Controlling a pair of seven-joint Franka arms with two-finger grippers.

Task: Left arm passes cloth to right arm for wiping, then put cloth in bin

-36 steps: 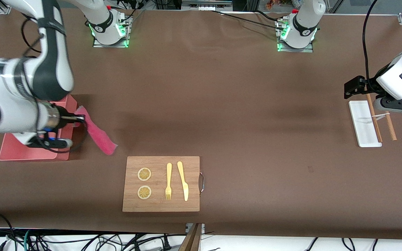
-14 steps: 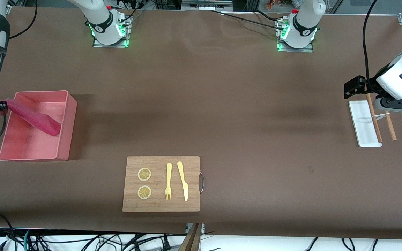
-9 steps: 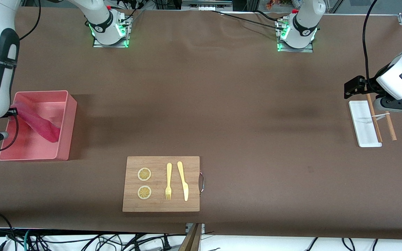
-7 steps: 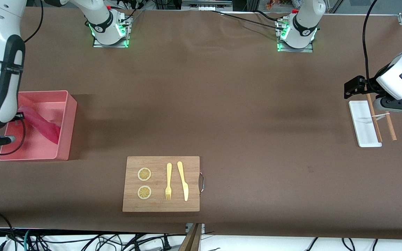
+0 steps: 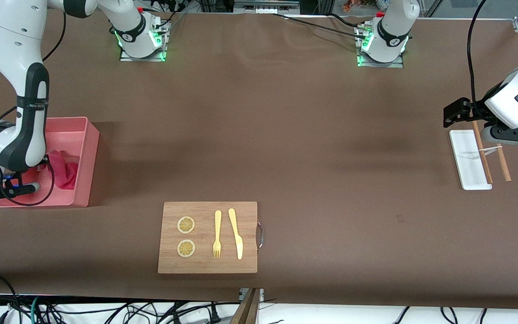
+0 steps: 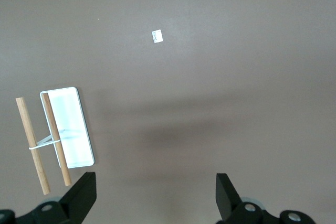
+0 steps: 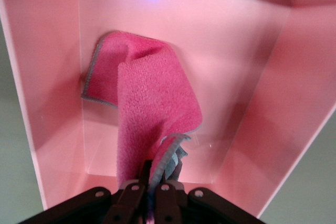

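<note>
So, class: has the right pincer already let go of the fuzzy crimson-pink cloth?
No: the right pincer is shut on the fuzzy crimson-pink cloth, which hangs into the salmon-pink plastic bin.

Cloth [image 7: 152,103]: fuzzy pink terry, grey stitched edge. Bin [image 7: 252,72]: smooth pink plastic, slight sheen. Bench [image 5: 286,135]: matt brown sheet, faintly creased. Board [image 5: 207,237]: wood, visible grain. Tray [image 5: 468,159]: glossy white.
</note>
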